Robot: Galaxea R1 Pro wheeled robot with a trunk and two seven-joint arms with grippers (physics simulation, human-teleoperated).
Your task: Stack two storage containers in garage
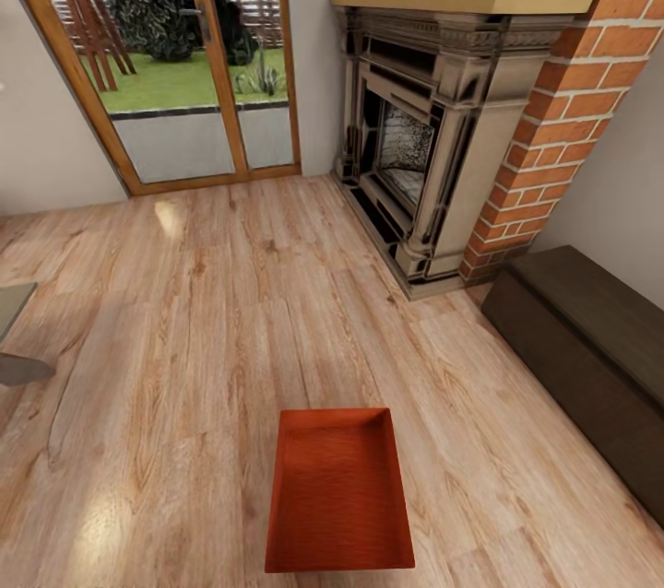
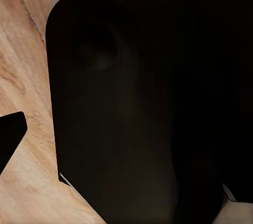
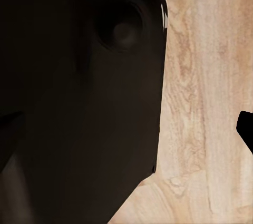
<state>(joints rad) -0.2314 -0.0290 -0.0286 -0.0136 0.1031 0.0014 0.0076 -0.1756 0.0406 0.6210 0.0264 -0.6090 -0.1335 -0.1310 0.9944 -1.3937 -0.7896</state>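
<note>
Setting: the living room, seen from the head view, with light wood plank flooring, a red brick fireplace at far right and glass doors at far left
Container: one orange-red storage container is seen resting open side up on the planks, near and central, well apart from the fireplace and from the low dark-brown cabinet at right
Second container: not located in these pictures
Claws: whether either claw is released or clenched cannot be told; both wrist views are blocked by a large dark body, with wood planks beside it and only a dark sliver at each picture's edge
Progress: the task is judged barely begun, as the bin is not yet lifted
Risk, grasp: with no lid and tapered walls, the bin could slip or tilt if pinched at one rim alone
Risk, approach: the bin could be nudged across the smooth planks by the base if driven too close
Risk, carriage: the cabinet could be clipped in turning away
</note>
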